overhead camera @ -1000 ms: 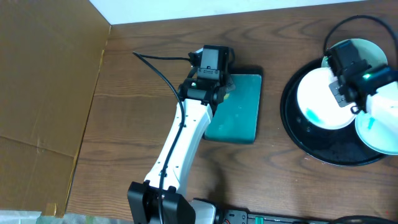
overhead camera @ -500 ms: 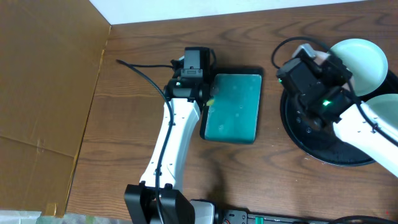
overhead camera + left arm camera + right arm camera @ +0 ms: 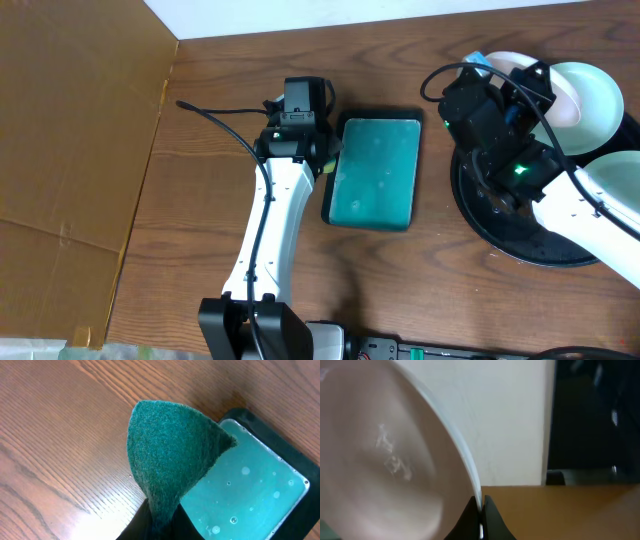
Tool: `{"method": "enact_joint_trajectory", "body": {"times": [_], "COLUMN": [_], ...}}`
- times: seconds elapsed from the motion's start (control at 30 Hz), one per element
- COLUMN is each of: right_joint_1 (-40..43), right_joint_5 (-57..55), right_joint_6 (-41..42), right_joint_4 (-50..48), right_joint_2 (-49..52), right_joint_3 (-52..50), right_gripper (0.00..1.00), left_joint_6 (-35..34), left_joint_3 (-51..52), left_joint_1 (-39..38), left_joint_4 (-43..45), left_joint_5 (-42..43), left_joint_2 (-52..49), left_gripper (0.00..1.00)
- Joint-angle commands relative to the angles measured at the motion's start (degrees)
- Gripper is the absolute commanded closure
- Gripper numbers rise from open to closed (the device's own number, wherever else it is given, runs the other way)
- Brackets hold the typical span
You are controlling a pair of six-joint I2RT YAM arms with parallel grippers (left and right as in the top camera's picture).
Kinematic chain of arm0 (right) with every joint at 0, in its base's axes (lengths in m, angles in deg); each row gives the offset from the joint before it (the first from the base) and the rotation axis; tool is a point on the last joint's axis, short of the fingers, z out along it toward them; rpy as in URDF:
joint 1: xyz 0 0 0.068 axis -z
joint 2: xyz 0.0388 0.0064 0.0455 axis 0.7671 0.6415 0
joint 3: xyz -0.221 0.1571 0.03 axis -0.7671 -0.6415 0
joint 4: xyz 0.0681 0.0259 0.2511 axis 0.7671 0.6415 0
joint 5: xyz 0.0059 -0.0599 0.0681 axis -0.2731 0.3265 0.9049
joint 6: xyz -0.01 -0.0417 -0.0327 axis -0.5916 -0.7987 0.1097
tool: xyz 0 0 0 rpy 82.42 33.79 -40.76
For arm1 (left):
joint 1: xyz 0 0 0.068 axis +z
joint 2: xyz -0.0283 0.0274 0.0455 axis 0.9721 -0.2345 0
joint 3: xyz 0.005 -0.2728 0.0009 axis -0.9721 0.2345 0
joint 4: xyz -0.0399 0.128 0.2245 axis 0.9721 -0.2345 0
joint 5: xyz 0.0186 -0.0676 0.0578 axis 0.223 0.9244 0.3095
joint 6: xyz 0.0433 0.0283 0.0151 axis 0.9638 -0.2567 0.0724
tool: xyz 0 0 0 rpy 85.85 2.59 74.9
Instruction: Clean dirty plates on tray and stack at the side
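My right gripper (image 3: 508, 88) (image 3: 481, 515) is shut on the rim of one white plate (image 3: 552, 92) (image 3: 385, 460). It holds the plate tilted on edge above the far left part of the round black tray (image 3: 520, 240). A second pale plate (image 3: 592, 95) lies at the tray's far right. The third plate is partly hidden under my right arm. My left gripper (image 3: 322, 160) (image 3: 160, 520) is shut on a green scouring pad (image 3: 170, 450). It holds the pad above the table at the left edge of the rectangular tray.
A rectangular black tray with a wet teal inside (image 3: 375, 172) (image 3: 250, 490) lies mid-table between the arms. A brown cardboard wall (image 3: 70, 150) stands at the left. Cables run near both arms.
My right gripper has lifted a plate off the round tray and swung it up and to the left. My left gripper has moved left with the pad, off the rectangular tray.
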Motion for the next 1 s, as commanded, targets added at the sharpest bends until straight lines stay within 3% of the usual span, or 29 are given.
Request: {"method": "enact_joint_trajectory", "body": {"times": [0.0, 0.07, 0.13, 0.27, 0.33, 0.4, 0.53, 0.6, 0.73, 0.97], "right_joint_1": [-0.83, -0.81, -0.81, -0.79, -0.63, -0.66, -0.39, 0.22, 0.94, 1.36], "right_joint_5": [9.49, 17.18, 15.87, -2.64, -3.85, 1.22, 21.57, 21.44, 10.51, 29.75], "right_joint_6": [2.12, 2.27, 2.8, 1.51, 0.04, 0.11, 0.52, 6.86, 16.65, 8.68], "right_joint_4": [7.43, 13.7, 13.94, -1.95, -8.22, -6.03, 11.41, 11.3, 3.93, 12.96], "right_joint_2": [-1.42, -1.22, -1.01, -1.03, -1.03, -1.03, -1.03, -1.01, -1.16, -1.16], "right_joint_3": [0.09, 0.09, 0.09, 0.09, 0.09, 0.09, 0.09, 0.09, 0.09, 0.09], "right_gripper": [0.99, 0.99, 0.99, 0.99, 0.99, 0.99, 0.99, 0.99, 0.99, 0.99], "left_joint_6": [0.35, 0.35, 0.35, 0.33, 0.33, 0.33, 0.33, 0.33, 0.11, 0.13], "left_joint_3": [-0.15, -0.15, -0.15, -0.15, -0.15, -0.15, -0.15, -0.15, -0.15, -0.15], "left_joint_1": [0.31, 0.31, 0.31, 0.31, 0.31, 0.31, 0.31, 0.31, 0.31, 0.31], "left_joint_4": [0.04, 0.02, -0.04, 0.04, 0.04, 0.04, -0.02, -0.15, 0.09, 0.26], "left_joint_5": [-0.79, -0.79, -0.79, -0.76, -0.76, -0.76, -0.76, -0.76, -0.74, -0.74], "left_joint_2": [0.42, 0.42, 0.42, 0.42, 0.42, 0.42, 0.42, 0.42, 0.42, 0.42], "left_gripper": [0.93, 0.93, 0.93, 0.93, 0.93, 0.93, 0.93, 0.93, 0.93, 0.93]}}
